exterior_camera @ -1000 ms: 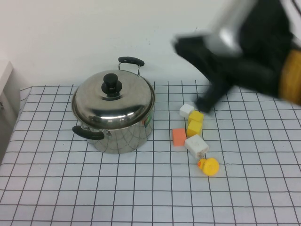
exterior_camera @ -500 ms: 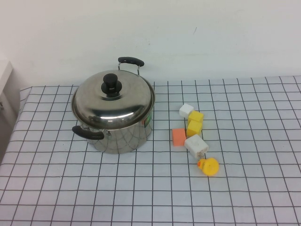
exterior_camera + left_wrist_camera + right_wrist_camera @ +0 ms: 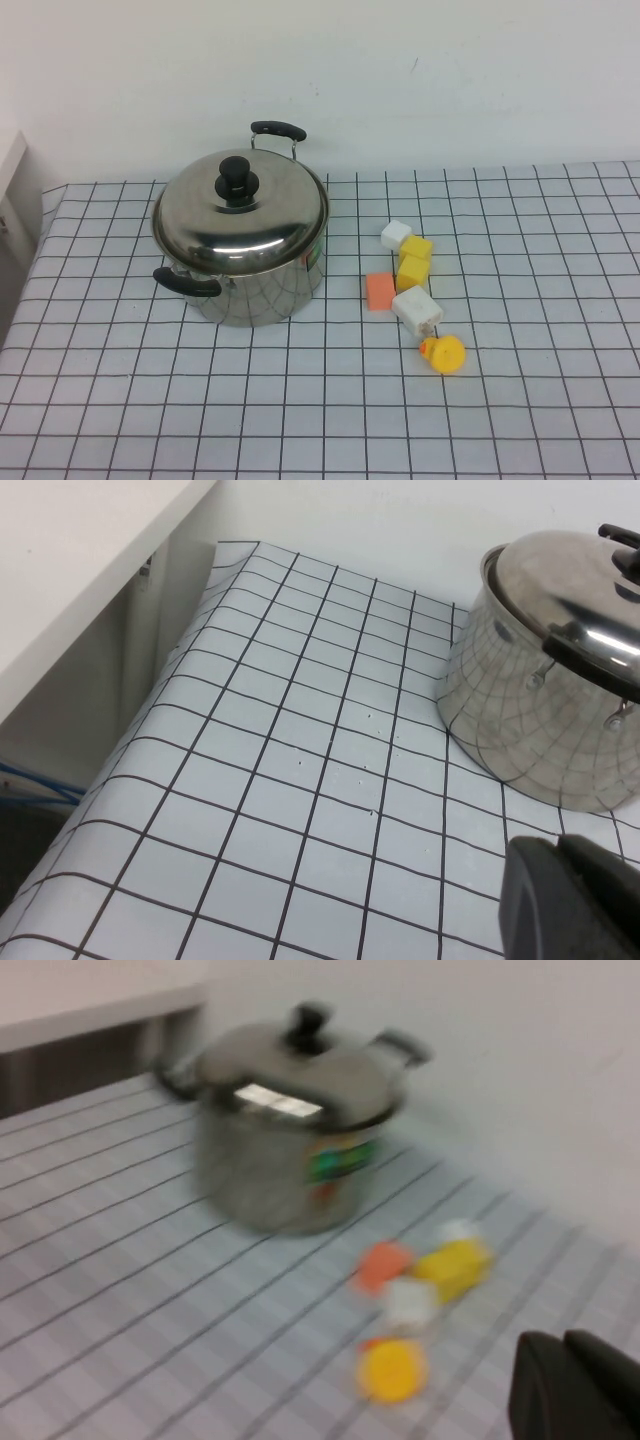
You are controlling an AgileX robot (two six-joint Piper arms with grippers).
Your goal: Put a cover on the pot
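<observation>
The shiny steel pot (image 3: pixel 258 288) with two black side handles stands on the checked cloth at the left of centre. The domed steel lid (image 3: pixel 240 215) with its black knob (image 3: pixel 238 180) sits on top of it. Neither arm shows in the high view. My left gripper (image 3: pixel 557 842) is shut and empty, low over the cloth a short way from the pot (image 3: pixel 520 725). My right gripper (image 3: pixel 563 1340) is shut and empty, on the far side of the small blocks from the pot (image 3: pixel 270 1185).
Small things lie right of the pot: a white block (image 3: pixel 396 234), two yellow blocks (image 3: pixel 413 260), an orange block (image 3: pixel 380 291), another white block (image 3: pixel 417 310) and a yellow duck (image 3: pixel 443 353). A white shelf (image 3: pixel 70 570) stands beyond the cloth's left edge.
A second ago my right arm was blurred at the upper right of the high view, over the blocks. It has left that view. The pot and lid have not moved.
</observation>
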